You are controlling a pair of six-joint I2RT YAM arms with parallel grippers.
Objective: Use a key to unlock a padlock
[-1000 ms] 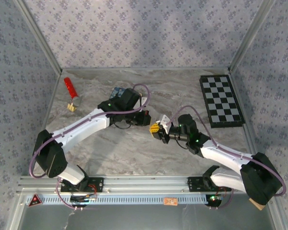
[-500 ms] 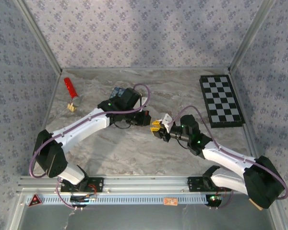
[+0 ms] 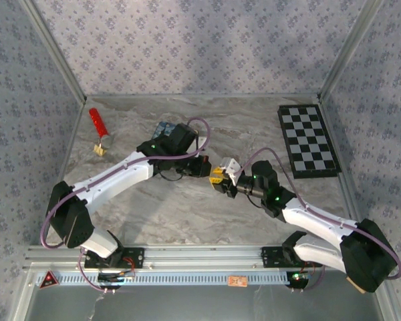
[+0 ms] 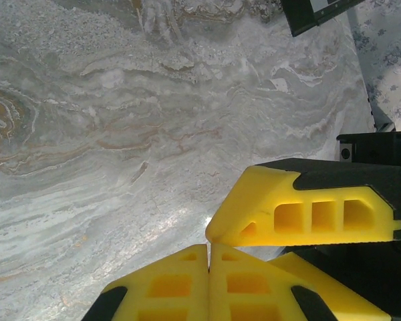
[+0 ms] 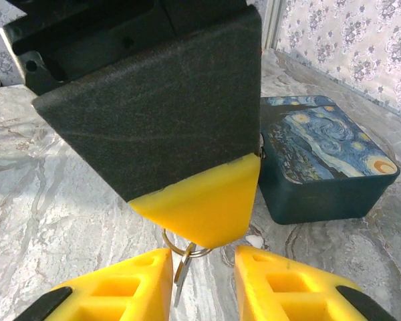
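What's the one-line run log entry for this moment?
left claw: shut | key ring with key: dangling under its tip | right claw: open, fingers either side of key | blue tin: on table behind

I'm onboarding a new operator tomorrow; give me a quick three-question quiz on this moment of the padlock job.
1. True or false: the right gripper has its jaws apart.
2. What hangs under the left gripper? A) a key on a ring B) a spoon C) a rope
3. Fill in: the checkerboard lies nearer the ___ arm.
Key: 1 true; 2 A; 3 right.
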